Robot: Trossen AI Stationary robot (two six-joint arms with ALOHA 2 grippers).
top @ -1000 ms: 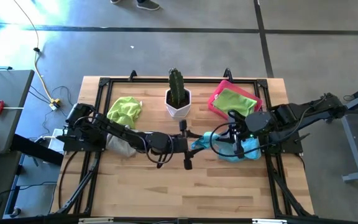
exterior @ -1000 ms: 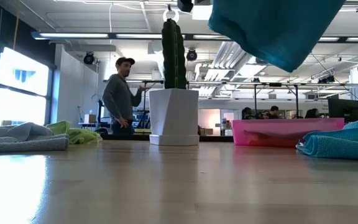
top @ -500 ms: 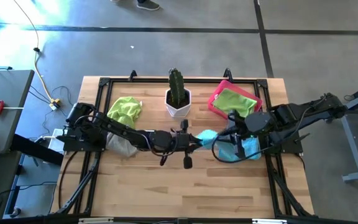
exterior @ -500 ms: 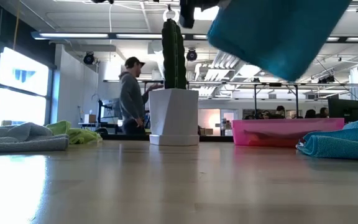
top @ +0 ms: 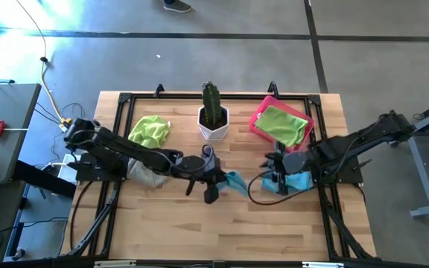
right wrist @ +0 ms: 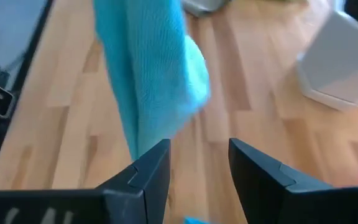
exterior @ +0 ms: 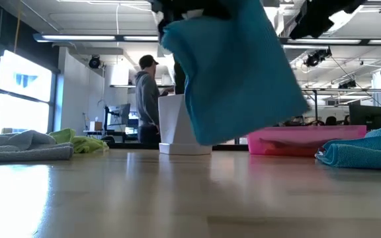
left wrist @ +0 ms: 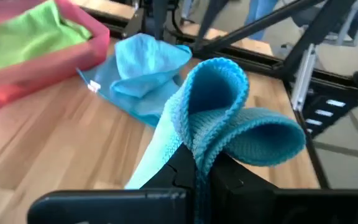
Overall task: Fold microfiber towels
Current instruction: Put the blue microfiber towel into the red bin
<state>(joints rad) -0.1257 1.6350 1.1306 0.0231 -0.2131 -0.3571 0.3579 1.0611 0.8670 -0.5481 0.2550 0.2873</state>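
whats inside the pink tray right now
A lime green towel lies in the pink tray, filling most of it and spilling over its rim on the side toward the right gripper. Whether anything lies beneath that towel cannot be seen; it covers the tray's floor.

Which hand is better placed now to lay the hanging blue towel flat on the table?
Left. The left hand is shut on the blue towel, holding it above the table. The right hand is open and holds nothing.

front: bare table (top: 222,231) | back: cactus pot (top: 213,125), pink tray (top: 258,119)
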